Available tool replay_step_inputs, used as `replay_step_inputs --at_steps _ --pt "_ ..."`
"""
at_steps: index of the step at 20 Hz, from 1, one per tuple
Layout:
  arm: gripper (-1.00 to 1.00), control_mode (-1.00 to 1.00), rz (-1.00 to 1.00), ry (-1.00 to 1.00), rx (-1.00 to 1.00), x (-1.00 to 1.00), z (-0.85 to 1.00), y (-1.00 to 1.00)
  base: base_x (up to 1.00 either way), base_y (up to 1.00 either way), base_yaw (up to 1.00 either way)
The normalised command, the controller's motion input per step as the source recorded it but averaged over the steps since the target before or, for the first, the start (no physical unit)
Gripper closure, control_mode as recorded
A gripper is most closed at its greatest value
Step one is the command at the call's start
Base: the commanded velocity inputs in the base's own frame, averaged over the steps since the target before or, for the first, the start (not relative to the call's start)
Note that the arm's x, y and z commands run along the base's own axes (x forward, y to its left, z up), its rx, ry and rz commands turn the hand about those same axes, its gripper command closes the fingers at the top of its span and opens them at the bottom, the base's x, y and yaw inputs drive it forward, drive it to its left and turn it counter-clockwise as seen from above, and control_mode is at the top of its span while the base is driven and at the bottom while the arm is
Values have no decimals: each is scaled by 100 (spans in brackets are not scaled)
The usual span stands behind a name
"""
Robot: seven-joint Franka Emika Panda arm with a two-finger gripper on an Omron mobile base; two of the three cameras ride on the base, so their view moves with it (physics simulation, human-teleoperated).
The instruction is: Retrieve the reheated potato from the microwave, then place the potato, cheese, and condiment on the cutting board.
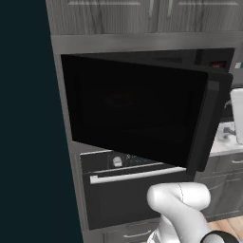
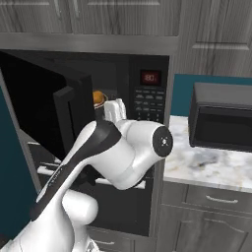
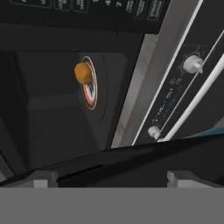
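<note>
The microwave [image 2: 150,103] stands with its door [image 1: 133,114] swung wide to the left. Inside, the potato [image 2: 98,97] is a golden-brown ball resting on a round plate [image 3: 90,94]. In the hand view, which is rolled sideways, the potato [image 3: 83,73] lies ahead and to the upper left, well clear of the fingertips. My gripper [image 3: 113,178] is open with nothing between its fingers. Its white hand [image 2: 114,110] hovers at the microwave's mouth, just right of the potato. The cheese, condiment and cutting board are out of view.
A black oven [image 1: 137,174] with knobs and a silver bar handle sits under the microwave. The open door blocks the cavity from the left side. On the marble counter [image 2: 206,165] to the right stands a dark box appliance [image 2: 221,120].
</note>
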Motion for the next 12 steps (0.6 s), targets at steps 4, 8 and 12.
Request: replay_step_inputs --at_steps 4,8,12 --pt "-100 -100 12 0 13 41 0 27 0 0 0" --pt "-100 -100 19 0 9 26 0 32 0 0 0" --pt "-100 -100 26 -1 3 -2 -3 35 0 0 0"
